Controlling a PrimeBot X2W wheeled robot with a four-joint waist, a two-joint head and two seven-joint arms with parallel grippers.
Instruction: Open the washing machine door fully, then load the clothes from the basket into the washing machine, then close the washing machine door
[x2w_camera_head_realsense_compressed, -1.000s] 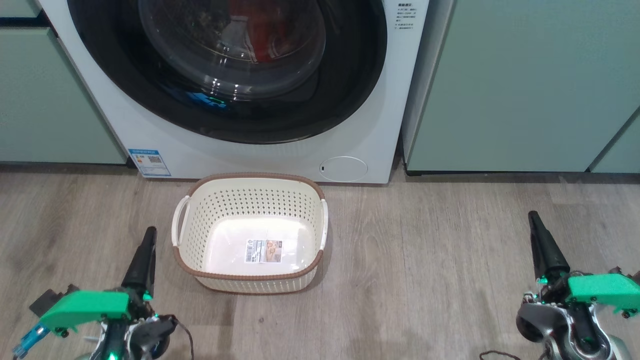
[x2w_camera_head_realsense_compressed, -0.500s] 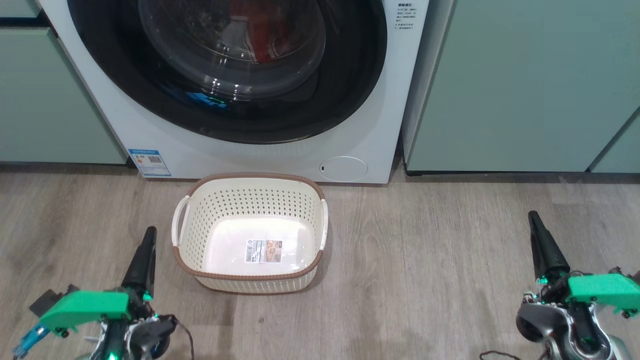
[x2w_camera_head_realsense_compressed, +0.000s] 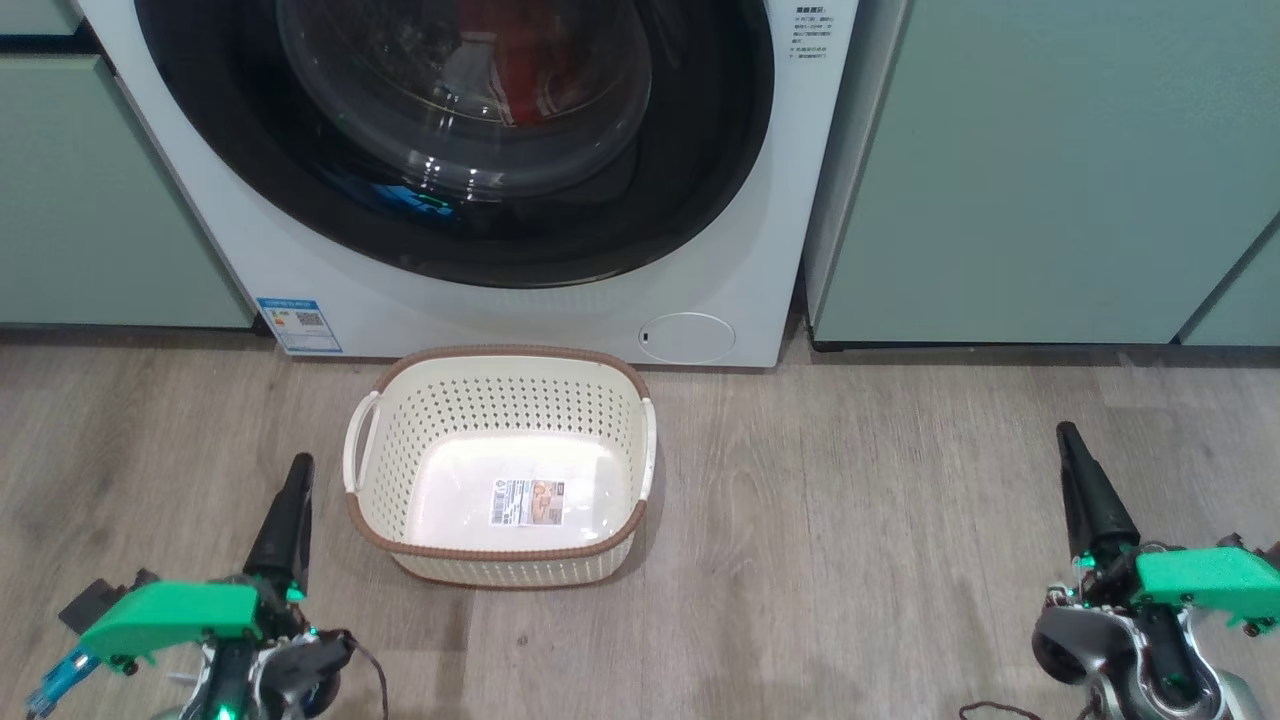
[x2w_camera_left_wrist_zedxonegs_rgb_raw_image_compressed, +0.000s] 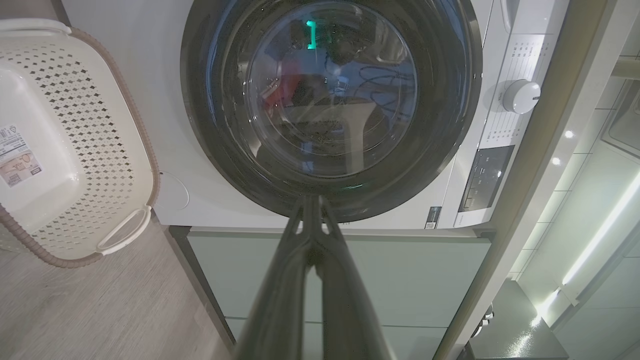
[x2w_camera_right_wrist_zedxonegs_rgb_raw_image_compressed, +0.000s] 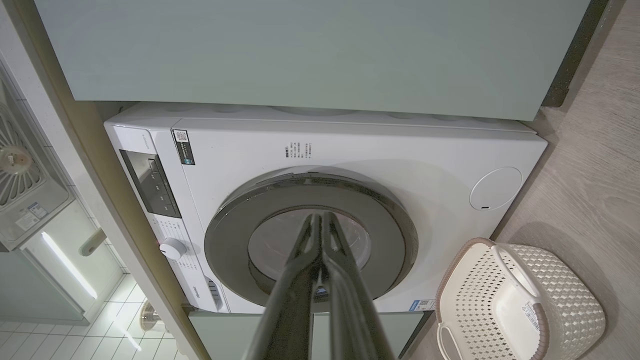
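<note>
Closed washing machine door (x2w_camera_head_realsense_compressed: 700, 180) with red clothes (x2w_camera_head_realsense_compressed: 530, 60) seen through it; basket (x2w_camera_head_realsense_compressed: 500, 352) on the floor (x2w_camera_head_realsense_compressed: 850, 500) before it. The left gripper (x2w_camera_head_realsense_compressed: 299, 464) and right gripper (x2w_camera_head_realsense_compressed: 1066, 430) have fingers pressed together.

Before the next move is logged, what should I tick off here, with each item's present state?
1. Washing machine door closed: ok.
2. Door latch engaged: cannot tell.
3. Red clothes inside, behind the door glass: ok.
4. Basket has none left in it: ok.
5. Left tool shut, holding nothing, beside the basket without touching: ok.
6. Right tool shut, holding nothing, well apart from the basket: ok.
</note>
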